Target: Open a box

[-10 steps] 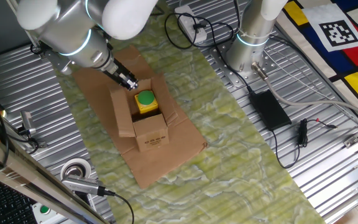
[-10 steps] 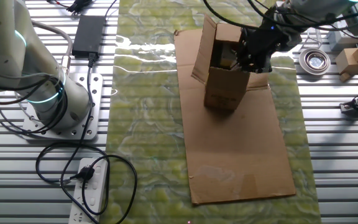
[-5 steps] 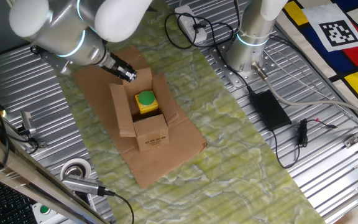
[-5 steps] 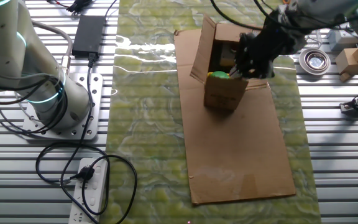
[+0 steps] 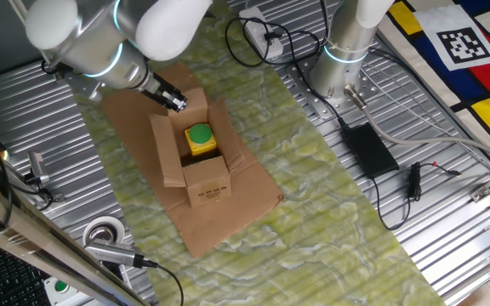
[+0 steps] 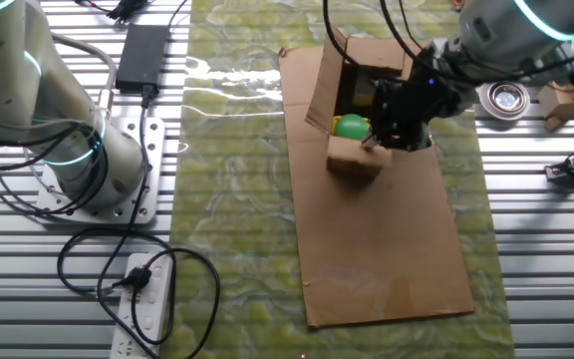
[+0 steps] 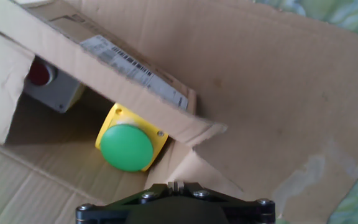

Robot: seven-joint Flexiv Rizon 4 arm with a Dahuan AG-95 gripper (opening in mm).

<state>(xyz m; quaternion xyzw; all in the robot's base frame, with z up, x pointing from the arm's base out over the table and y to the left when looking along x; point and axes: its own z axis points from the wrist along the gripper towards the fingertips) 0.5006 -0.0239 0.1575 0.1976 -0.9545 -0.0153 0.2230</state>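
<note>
The small brown cardboard box point(image 5: 196, 166) stands with its top flaps spread, on a large flat cardboard sheet point(image 5: 219, 229). Inside is a yellow unit with a green button point(image 5: 199, 136), which also shows in the other fixed view point(image 6: 351, 127). My gripper point(image 5: 177, 104) is at the box's far flap, fingers shut together with nothing seen between them. In the hand view the gripper point(image 7: 176, 185) looks down past a labelled flap point(image 7: 135, 65) onto the green button point(image 7: 126, 146) and a grey unit with a red button point(image 7: 39, 73).
A second arm's base point(image 5: 339, 64) stands behind, with a power strip point(image 5: 258, 34), a black adapter point(image 5: 368, 149) and cables. A tape roll point(image 5: 105, 234) and metal tools point(image 5: 37, 174) lie at the left. A small carton point(image 6: 564, 95) sits at the right in the other fixed view.
My gripper has moved a little at the box's far flap. In the other fixed view the green button, hidden before, now shows.
</note>
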